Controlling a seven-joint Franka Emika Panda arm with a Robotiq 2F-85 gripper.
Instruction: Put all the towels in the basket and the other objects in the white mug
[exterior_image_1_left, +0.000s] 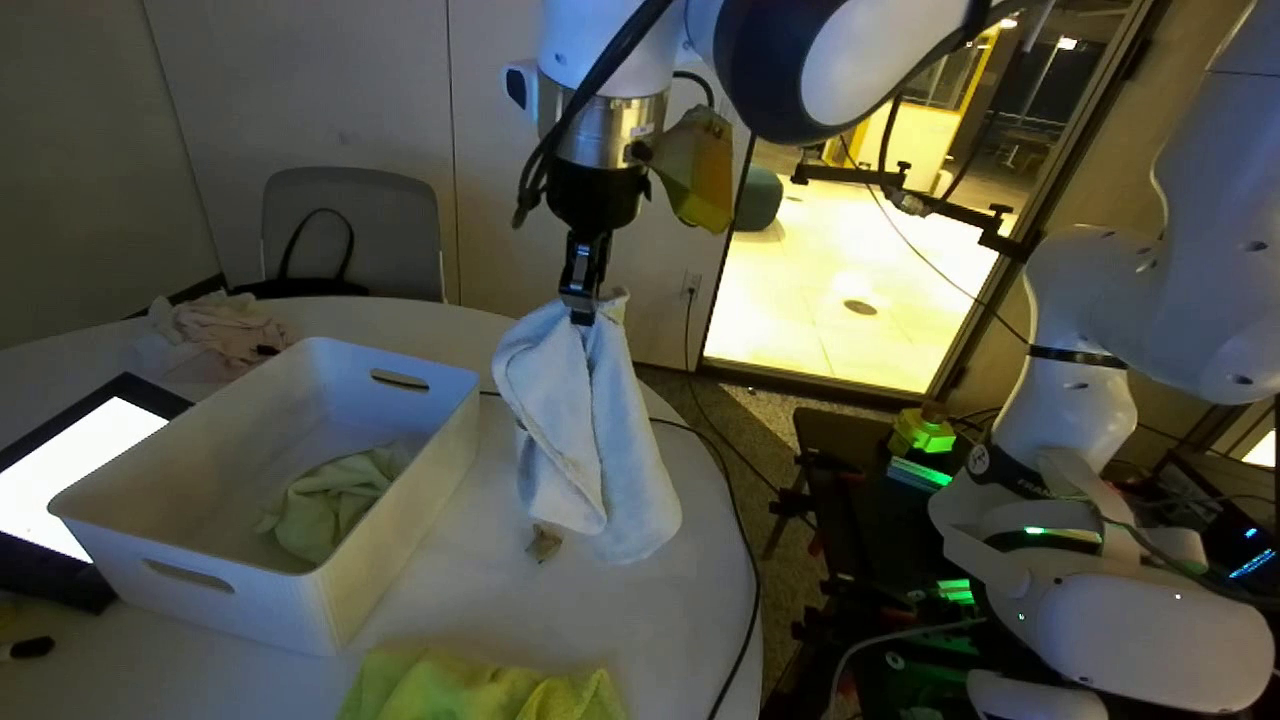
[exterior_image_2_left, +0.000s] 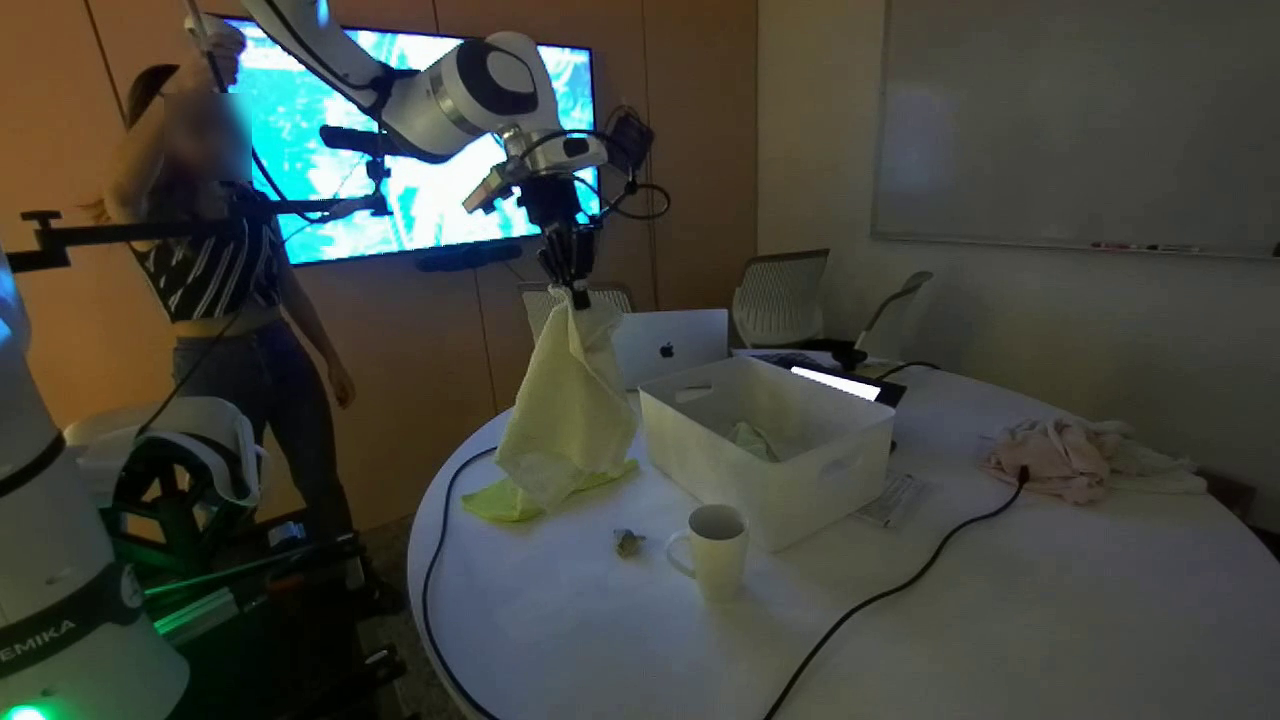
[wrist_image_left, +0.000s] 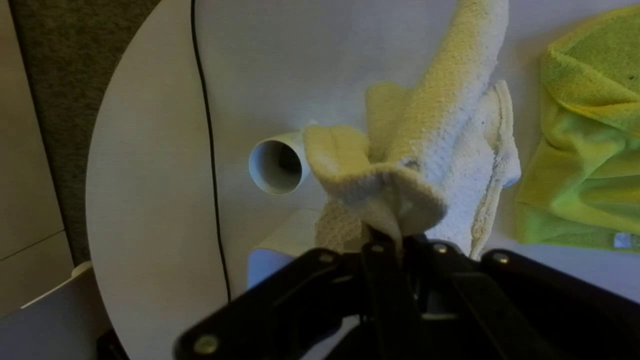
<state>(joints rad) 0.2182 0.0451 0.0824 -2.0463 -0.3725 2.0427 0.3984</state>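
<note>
A whitish-grey towel (exterior_image_1_left: 620, 450) hangs in folds from my gripper (exterior_image_1_left: 580, 312), whose fingers pinch its top above the table; the wrist view shows its bunched end (wrist_image_left: 380, 195) between the jaws. Beside it stands the basket (exterior_image_2_left: 830, 490), a large white bin. Inside the basket lies a crumpled pale green towel (exterior_image_1_left: 335, 505). A yellow-green towel (wrist_image_left: 585, 165) is spread on the table. The white mug (exterior_image_2_left: 720, 560) stands upright near the basket, its mouth (wrist_image_left: 276, 167) facing up in the wrist view. A small brownish object (exterior_image_2_left: 628, 543) rests on the table near the mug.
Beyond the basket are a laptop (exterior_image_2_left: 670, 350) and a lit screen (exterior_image_1_left: 80, 480). A heap of pinkish cloth (exterior_image_2_left: 1060, 460) lies farther along the table. Black cables (exterior_image_2_left: 900, 585) cross the tabletop. A person (exterior_image_2_left: 240, 290) stands behind the robot's side.
</note>
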